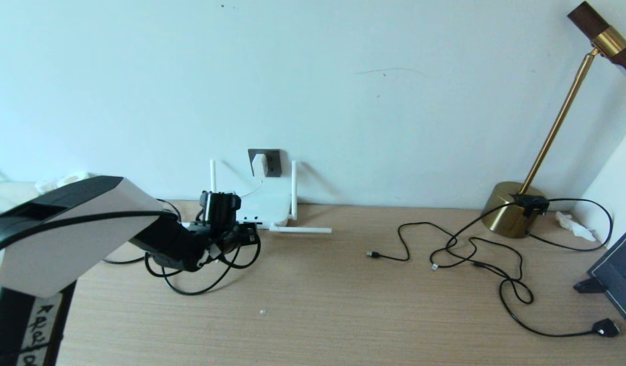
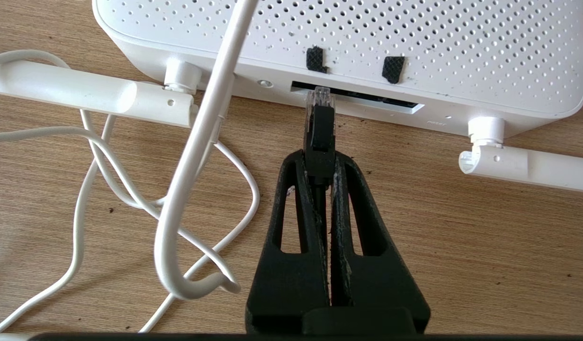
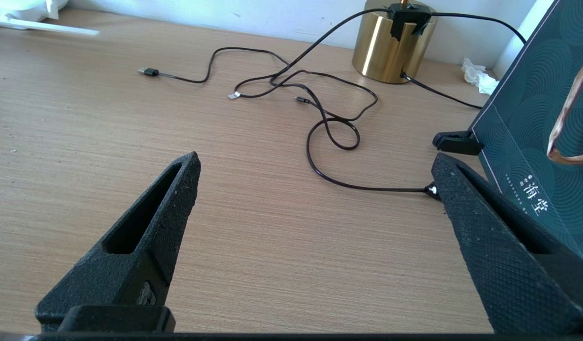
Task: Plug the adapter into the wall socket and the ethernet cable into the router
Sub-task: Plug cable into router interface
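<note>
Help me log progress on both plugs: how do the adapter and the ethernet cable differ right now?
The adapter is a white cube already seated in the wall socket; the ethernet cable is black with a clear tip just at the router port, not visibly pushed home. Nothing holds the adapter, while the left pincer is shut on the ethernet cable. Both serve the router.

White, hole-dotted router (image 2: 414, 42); black hand (image 2: 320, 163)

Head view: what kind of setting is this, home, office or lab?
Probably a home or office desk against a wall: a wooden desk carrying a router, a brass lamp and loose black cables, below a wall socket.
</note>
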`<state>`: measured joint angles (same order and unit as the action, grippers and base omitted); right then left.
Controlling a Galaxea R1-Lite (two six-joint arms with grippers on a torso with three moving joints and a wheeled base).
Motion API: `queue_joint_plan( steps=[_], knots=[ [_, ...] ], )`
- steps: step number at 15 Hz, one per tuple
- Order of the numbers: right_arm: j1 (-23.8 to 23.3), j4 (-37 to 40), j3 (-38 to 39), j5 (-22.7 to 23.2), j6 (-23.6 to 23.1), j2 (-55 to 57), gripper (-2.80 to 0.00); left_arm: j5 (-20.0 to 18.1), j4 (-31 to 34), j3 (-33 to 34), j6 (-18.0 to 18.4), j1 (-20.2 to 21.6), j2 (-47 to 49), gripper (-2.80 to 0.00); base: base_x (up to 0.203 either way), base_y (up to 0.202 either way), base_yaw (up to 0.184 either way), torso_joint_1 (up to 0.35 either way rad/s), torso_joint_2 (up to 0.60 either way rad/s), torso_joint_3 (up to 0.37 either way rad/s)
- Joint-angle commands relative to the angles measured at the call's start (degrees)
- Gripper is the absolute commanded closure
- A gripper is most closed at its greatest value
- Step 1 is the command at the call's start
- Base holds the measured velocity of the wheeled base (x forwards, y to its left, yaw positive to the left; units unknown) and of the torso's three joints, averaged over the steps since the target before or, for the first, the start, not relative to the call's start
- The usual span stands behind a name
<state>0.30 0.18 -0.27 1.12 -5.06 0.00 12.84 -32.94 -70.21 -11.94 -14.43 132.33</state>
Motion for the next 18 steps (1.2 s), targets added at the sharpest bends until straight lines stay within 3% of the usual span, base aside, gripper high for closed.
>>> queue_joint_plan(
  steps=[1,18],
  knots=[
    [0.05,0.00,0.00,0.02,-0.04,0.09,-2.80,0.08,-0.28,-0.02,-0.11,0.02,0.12,0.00,0.000,0.000,0.000,0.000,0.00,0.000],
    [0.05,0.00,0.00,0.02,-0.04,0.09,-2.80,-0.53,-0.28,-0.02,-0.02,0.63,0.12,0.00,0.000,0.000,0.000,0.000,0.00,0.000]
  ],
)
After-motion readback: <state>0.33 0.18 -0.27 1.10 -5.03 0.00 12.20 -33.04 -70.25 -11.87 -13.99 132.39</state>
